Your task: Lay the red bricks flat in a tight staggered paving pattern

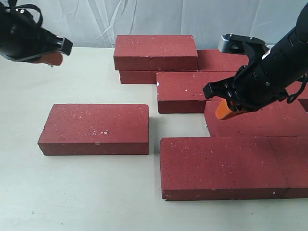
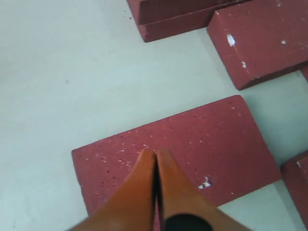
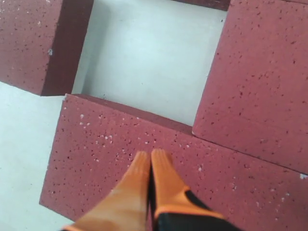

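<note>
The red bricks (image 1: 221, 166) are dark, rough and flecked white, all lying flat. A lone brick (image 1: 94, 127) sits apart at nine o'clock. The rest crowd from twelve round to five, staggered, some edges touching; at twelve a top brick (image 1: 155, 50) rests on another.

Both my arms (image 1: 276, 62) look matte black. The right gripper (image 1: 222, 112) has tapering orange fingers (image 3: 163, 178) with black bases. Just behind it sits a silver-grey camera block (image 1: 235, 43), and thin black cables (image 1: 294, 91) loop nearby. The left gripper (image 1: 52, 60) shows matching orange.
</note>
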{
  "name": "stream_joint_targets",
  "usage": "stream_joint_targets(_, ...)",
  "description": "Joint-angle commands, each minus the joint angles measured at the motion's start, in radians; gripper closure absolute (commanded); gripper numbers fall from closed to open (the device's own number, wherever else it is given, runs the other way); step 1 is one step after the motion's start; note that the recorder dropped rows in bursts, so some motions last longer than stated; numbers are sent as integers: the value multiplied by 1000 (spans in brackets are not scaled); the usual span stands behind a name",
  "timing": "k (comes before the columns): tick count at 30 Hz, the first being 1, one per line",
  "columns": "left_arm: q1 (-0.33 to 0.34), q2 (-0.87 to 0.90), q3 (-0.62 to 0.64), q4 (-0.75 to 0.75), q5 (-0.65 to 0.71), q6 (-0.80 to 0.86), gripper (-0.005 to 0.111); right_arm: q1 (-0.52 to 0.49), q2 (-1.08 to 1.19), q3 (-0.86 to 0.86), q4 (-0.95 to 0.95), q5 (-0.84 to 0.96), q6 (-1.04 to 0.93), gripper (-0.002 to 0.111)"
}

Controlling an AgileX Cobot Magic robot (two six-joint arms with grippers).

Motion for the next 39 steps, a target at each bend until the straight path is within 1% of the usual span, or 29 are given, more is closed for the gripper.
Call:
stream_joint_targets(1,46,-57,52,12,-32,-5,107,-1,-3,-4,-6,11,-6,108)
stream_joint_targets(4,60,-62,69,33,-21,-5,107,-1,-3,-4,3,11,-6,108)
stream_joint_targets(11,60,-62,118,41,-7,-5,107,-1,-3,-4,9,11,-6,108)
stream_joint_targets(19,60,-62,123,47,-2,-3,107,-1,-3,-4,9,9,-6,108)
stream_joint_targets(23,69,-62,123,99,-2,-8,107,-1,-3,-4,9,-7,-6,108)
stream_joint_targets(26,83,-60,123,147,-3,-60,107,-1,-3,-4,9,-13,-6,108)
stream_joint_targets(30,99,-32,123,209,-6,-107,107,-1,-3,-4,9,-13,-6,108)
stream_joint_targets(39,105,89,123,213,-17,-107,107,-1,-3,-4,9,-13,-6,108)
